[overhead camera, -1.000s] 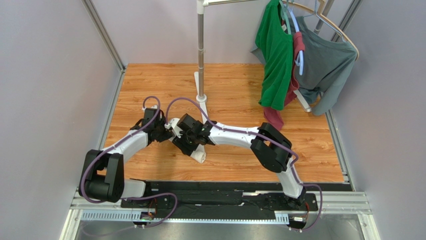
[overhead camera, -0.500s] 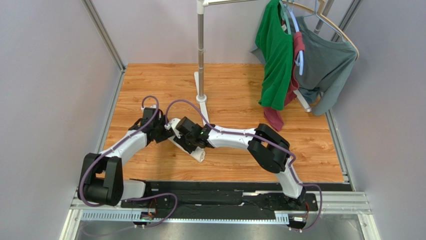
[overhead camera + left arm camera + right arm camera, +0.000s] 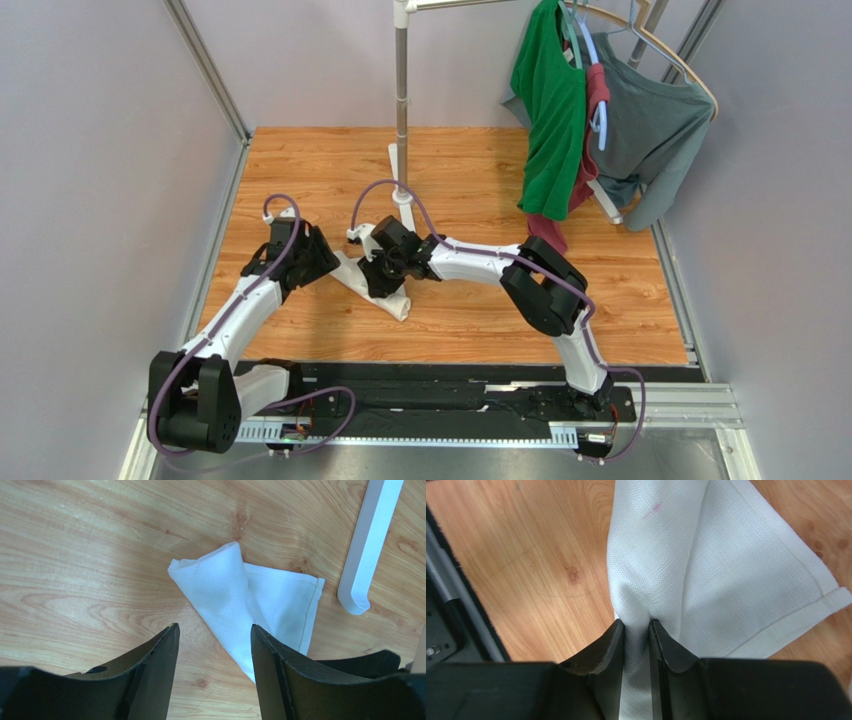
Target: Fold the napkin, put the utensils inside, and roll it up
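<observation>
The white napkin (image 3: 396, 302), a narrow roll with one hemmed flap, lies on the wooden table (image 3: 480, 180). Only the right wrist view shows the right gripper (image 3: 636, 630) pinching its fold; the left gripper (image 3: 212, 645) gapes empty

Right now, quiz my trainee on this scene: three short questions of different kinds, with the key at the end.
1. True or false: the left gripper stands open.
2. What pinches the napkin? A) left gripper B) right gripper C) neither
3. Name the colour of the leftmost hanging shirt.
Key: 1 true; 2 B; 3 green.
</observation>
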`<state>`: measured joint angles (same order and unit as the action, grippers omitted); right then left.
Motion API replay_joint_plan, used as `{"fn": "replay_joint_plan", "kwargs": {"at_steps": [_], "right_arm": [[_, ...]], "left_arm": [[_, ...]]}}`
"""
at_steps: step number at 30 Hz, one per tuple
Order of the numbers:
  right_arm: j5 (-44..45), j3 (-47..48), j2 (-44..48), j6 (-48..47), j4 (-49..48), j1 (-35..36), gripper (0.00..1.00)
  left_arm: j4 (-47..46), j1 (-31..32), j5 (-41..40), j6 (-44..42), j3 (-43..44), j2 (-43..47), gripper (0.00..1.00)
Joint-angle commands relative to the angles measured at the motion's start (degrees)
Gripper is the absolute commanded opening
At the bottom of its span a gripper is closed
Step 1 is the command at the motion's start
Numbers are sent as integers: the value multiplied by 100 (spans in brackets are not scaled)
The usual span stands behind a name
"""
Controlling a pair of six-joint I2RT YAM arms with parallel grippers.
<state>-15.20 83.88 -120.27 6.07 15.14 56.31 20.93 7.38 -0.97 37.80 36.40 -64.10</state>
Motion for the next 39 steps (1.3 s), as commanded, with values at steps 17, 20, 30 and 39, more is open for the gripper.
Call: {"fn": "replay_joint_plan", "kwargs": {"at_steps": [17,20,30,39], "right_arm": [[-2575,296,-980,1186,253,-815,24],[-2751,375,-1069,1318,227,-876,24],[-3024,463,-1131,1459,183,-991,24],[-2752,709,-534,1099,718,-982,47]], "left_arm": [[-730,-35,387,324,-582,-112,63],[-827,-35,396,351,-608,-244,63],[-1064,-35,396,316,-564,-692,51],[-950,-26,291,52,-380,-990,40]]}}
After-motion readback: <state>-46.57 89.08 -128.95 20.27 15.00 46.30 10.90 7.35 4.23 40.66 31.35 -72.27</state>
